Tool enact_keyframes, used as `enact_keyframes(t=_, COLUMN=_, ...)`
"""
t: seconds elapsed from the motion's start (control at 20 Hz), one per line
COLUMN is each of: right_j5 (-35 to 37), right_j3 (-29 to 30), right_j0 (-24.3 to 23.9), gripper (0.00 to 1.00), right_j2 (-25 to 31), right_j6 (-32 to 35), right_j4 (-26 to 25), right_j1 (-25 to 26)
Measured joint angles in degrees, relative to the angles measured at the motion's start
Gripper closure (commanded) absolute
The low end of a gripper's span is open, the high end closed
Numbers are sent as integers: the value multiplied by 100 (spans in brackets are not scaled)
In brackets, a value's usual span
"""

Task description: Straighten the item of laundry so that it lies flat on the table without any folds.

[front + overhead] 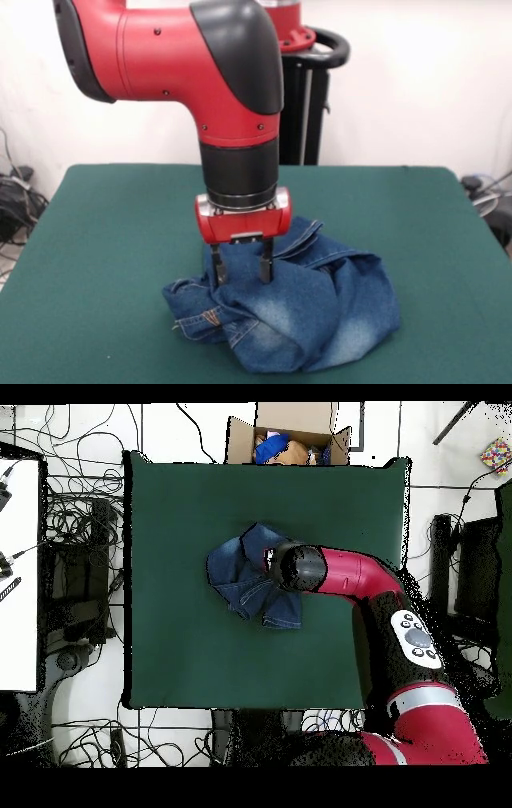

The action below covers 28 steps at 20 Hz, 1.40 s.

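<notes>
The jeans (320, 320) lie crumpled in a heap of folds on the green table (104, 240), near its front edge and a little right of centre in the front view. My gripper (242, 278) points straight down over the heap's left part. Its two fingers stand apart, with their tips touching the top of the denim and nothing clamped between them. In the overhead view the jeans (240, 574) lie at the middle of the table (170, 634), and the arm's wrist (297, 569) covers their right part and hides the gripper.
A cardboard box (290, 439) with coloured items stands just beyond the table's far edge in the overhead view. Cables (80, 534) lie on the floor to the left. The black pedestal (308, 96) stands behind the table.
</notes>
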Motion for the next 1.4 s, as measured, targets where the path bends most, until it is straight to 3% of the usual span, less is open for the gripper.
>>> enact_keyframes(t=0.4, right_j5=0, right_j3=-186, right_j0=-35, gripper=0, right_j2=2, right_j6=0, right_j4=0, right_j1=94)
enact_keyframes(t=0.45, right_j5=0, right_j3=-199, right_j0=-66, gripper=100, right_j2=15, right_j6=0, right_j4=0, right_j1=133)
enact_keyframes(t=1.4, right_j5=12, right_j3=-210, right_j0=-125, gripper=100, right_j2=22, right_j6=0, right_j4=-1, right_j1=121)
